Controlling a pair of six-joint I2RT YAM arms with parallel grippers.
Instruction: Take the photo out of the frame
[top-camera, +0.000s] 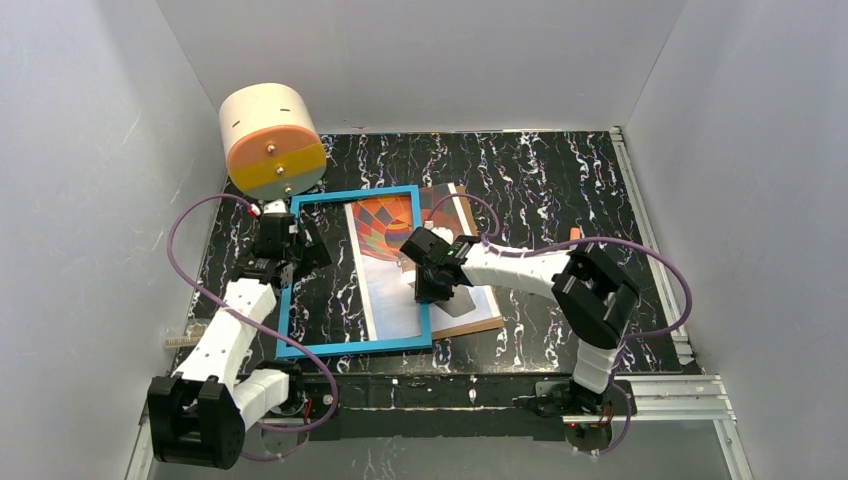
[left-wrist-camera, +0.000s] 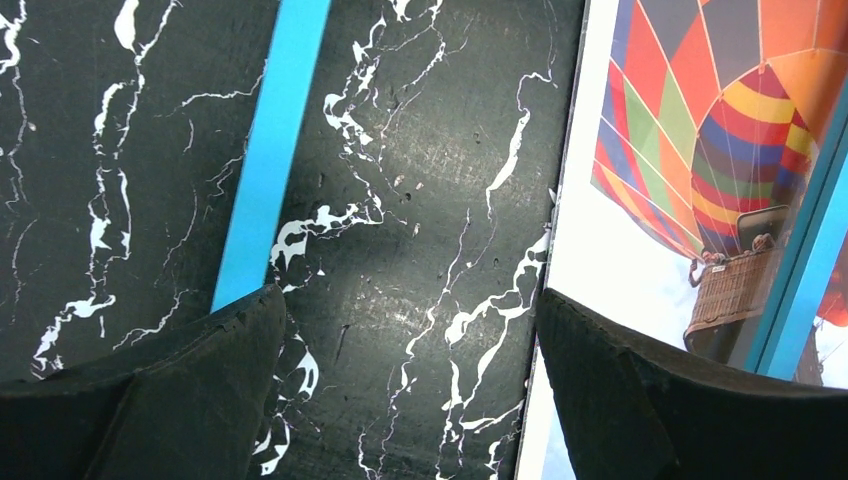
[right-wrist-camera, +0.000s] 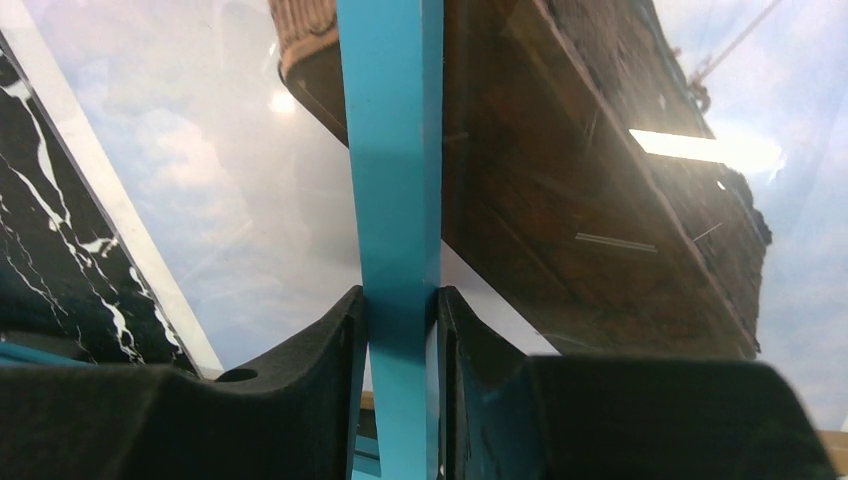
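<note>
Blue thin rectangular picture frame sat pinched at its three-o'clock rail by the right gripper, probably to slide it off the multicoloured balloon photo; the left gripper hovered at nine o'clock. Its jaws gaped, empty.

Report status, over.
Right gripper shut on frame rail. Left gripper open, holding nothing. Photo flat on board, frame rail crossing it.

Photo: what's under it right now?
A brown backing board shows past the photo at its right and near edges; its reach beneath is hidden. The frame crosses over the photo, pinched by the right end effector.
</note>
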